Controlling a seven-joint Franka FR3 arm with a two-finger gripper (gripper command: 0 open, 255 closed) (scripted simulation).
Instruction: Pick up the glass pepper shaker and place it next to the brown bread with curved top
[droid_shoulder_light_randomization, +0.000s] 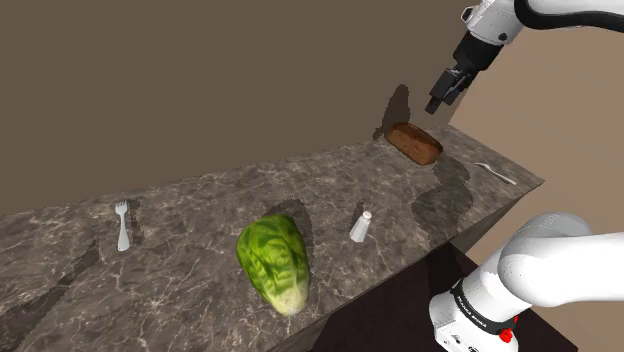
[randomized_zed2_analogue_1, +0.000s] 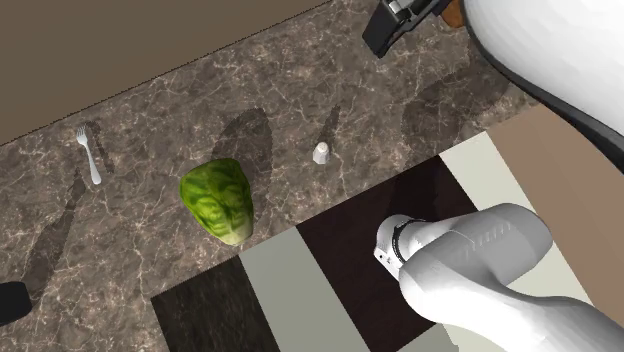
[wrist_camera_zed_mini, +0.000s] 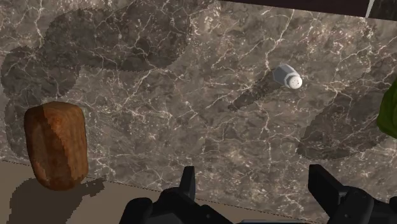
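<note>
While upright, pepper shaker (droid_shoulder_light_randomization: 360, 226) well apart from spread pincer (droid_shoulder_light_randomization: 434, 103).

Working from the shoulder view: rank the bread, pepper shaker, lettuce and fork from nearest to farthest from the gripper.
The gripper hangs open above the right end of the counter.
1. Brown bread, just below the gripper, by the wall.
2. Pepper shaker, upright near the front edge.
3. Lettuce, left of the shaker.
4. Fork, far left.

counter (droid_shoulder_light_randomization: 200, 215): veined marble, smooth | bread (droid_shoulder_light_randomization: 415, 143): matt brown crust
</note>
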